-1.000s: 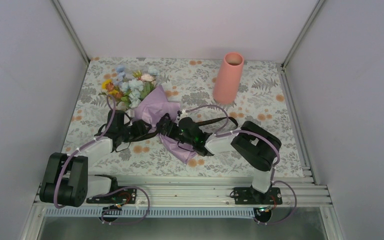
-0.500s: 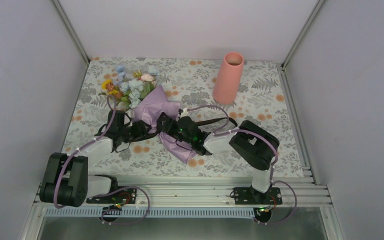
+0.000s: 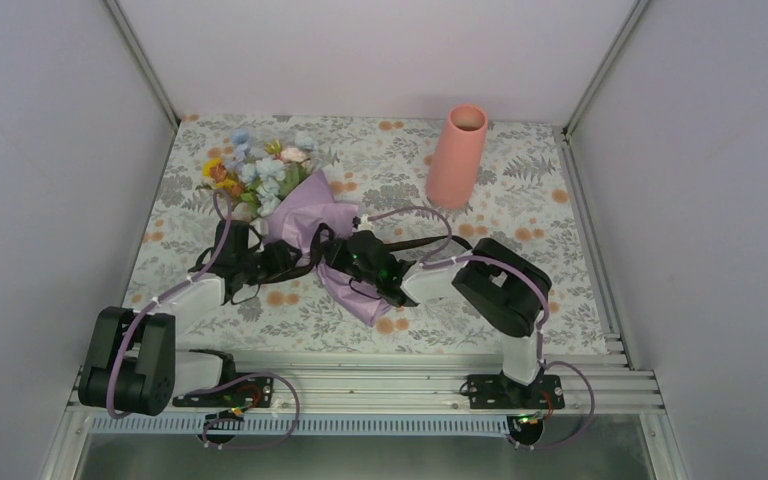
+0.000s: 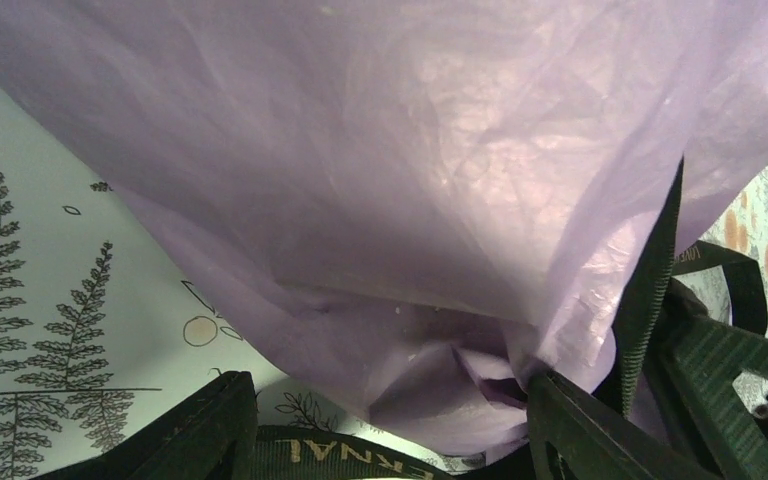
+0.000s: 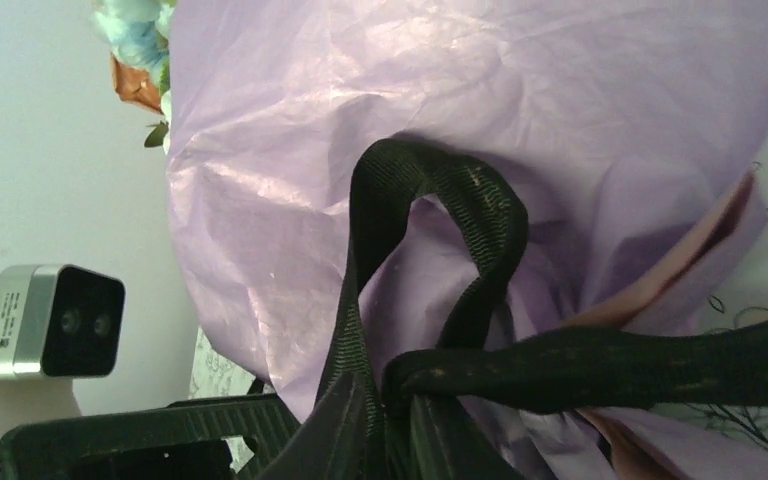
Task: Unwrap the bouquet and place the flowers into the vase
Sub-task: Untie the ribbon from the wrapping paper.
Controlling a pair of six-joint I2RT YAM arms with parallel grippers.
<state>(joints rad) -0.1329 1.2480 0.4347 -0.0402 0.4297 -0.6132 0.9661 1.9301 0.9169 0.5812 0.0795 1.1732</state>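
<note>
At the bouquet's [image 3: 295, 205] waist, the right gripper [image 5: 390, 440] is pinching the limp, slippery ribbon [image 5: 460, 200] (judged featherlight); the left gripper [image 4: 385, 400] is standing open around flimsy wrapping [image 4: 410, 150].

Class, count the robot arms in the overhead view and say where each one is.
2. The left arm stretches from the near-left corner to the bouquet's left side; the right arm stretches from the near right to its wrapped stem end. No others seem hidden.
</note>
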